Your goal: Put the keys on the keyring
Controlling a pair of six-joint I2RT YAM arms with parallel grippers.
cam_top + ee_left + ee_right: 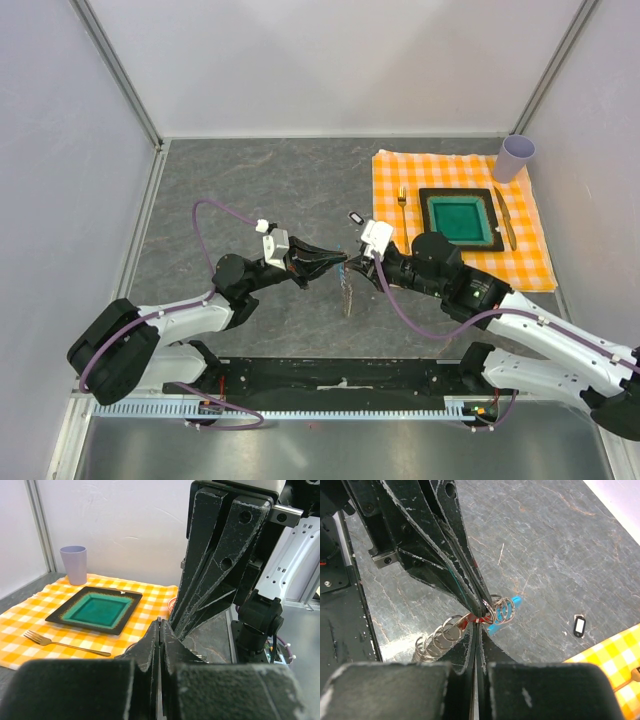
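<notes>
Both grippers meet tip to tip above the middle of the table. My left gripper [336,262] is shut on the keyring [503,610], a chain of fine silver rings with a blue plastic piece [514,602]. A sliver of metal shows at its tips [160,622]. The chain hangs clear of the table [348,292]. My right gripper [479,621] is shut, its tips pinching the red head of the key [468,623] right against the left fingers [455,570]. The key's blade is hidden.
A small black-and-white fob [355,216] lies just behind the grippers. At the back right an orange checked cloth [530,262] carries a green square plate [461,218], a fork [402,205], a knife [506,220] and a lilac cup [516,157].
</notes>
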